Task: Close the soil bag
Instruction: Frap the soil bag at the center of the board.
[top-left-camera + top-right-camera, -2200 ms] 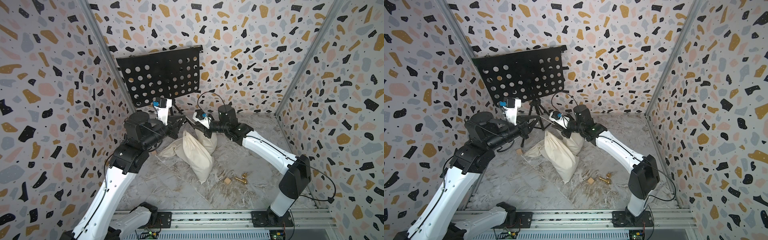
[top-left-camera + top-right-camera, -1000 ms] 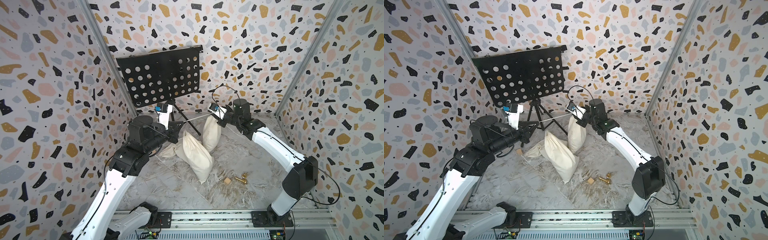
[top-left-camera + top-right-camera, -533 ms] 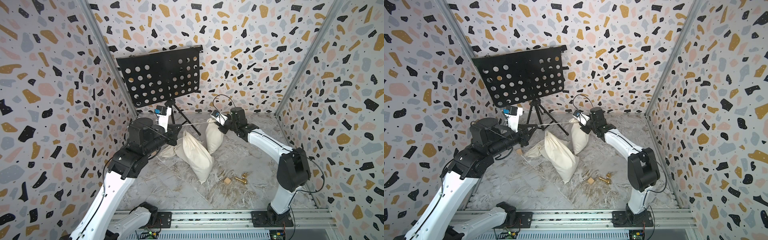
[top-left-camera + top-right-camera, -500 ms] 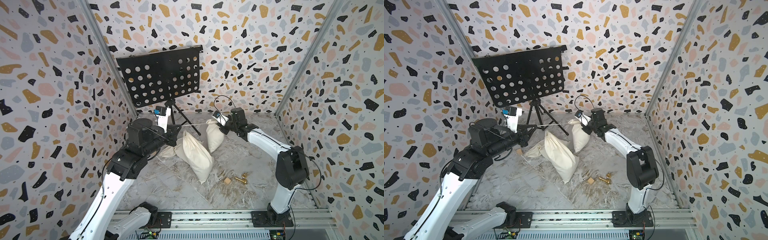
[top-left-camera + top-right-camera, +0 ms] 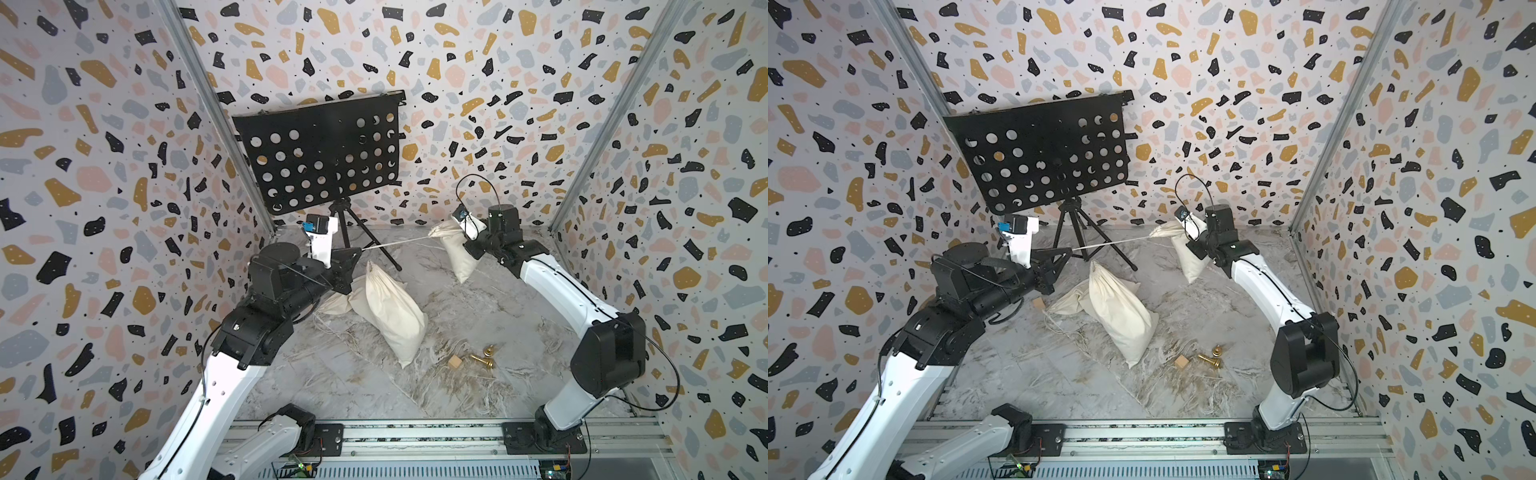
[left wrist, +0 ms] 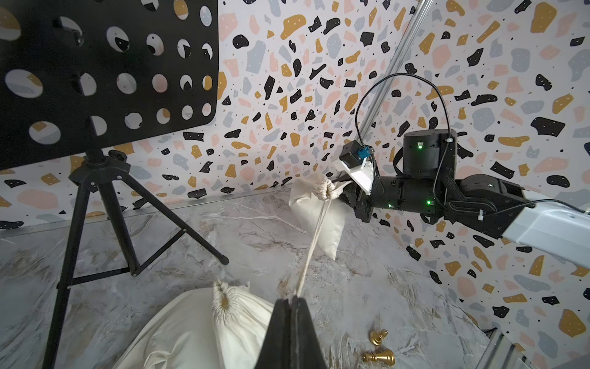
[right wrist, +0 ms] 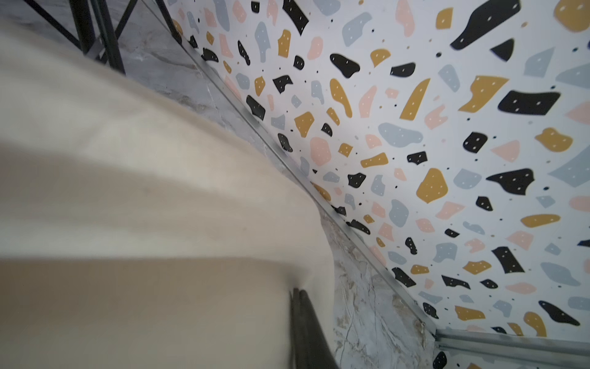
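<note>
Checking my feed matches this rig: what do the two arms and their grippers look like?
Left arm and right arm: white shells, black joint housings. Left gripper and right gripper: black tapered fingers. White wrist camera mounts with blue connectors; a thin black cable loops over the right wrist.

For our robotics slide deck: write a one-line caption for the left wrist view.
Left gripper holds the drawstring taut while the right gripper grips the cinched soil bag.
</note>
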Motion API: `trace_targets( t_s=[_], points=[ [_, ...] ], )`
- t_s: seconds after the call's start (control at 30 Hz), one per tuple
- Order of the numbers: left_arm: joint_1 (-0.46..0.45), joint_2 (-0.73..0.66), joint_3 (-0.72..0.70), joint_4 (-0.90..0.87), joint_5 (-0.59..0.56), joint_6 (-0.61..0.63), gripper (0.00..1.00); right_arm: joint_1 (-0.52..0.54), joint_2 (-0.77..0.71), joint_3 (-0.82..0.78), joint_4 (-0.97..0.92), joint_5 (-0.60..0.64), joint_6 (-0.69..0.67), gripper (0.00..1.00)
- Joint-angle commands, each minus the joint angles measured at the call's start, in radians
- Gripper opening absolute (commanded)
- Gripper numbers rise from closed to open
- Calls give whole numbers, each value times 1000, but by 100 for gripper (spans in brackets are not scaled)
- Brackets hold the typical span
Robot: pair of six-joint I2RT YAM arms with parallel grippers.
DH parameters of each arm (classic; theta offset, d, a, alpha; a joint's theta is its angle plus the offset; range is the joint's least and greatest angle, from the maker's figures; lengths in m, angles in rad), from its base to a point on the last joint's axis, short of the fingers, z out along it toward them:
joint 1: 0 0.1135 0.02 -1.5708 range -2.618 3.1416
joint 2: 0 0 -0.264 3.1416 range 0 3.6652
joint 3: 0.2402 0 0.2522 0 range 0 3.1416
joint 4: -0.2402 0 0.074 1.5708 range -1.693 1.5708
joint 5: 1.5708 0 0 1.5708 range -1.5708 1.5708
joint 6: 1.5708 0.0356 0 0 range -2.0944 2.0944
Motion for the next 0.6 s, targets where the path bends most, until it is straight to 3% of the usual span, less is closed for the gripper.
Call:
trace_targets(
  t_s=[0.0, 0.23, 0.57],
  points=[
    [29, -71, -74, 171, -74, -44, 0, -48, 54, -158, -29, 168, 80, 16],
    [31, -57, -203, 215, -65, -65, 0, 100, -13, -277, 9, 55, 110, 32],
    [36, -87, -165, 224, -43, -51, 0, 170, -285, -191, -88, -274, 70, 76]
  ],
)
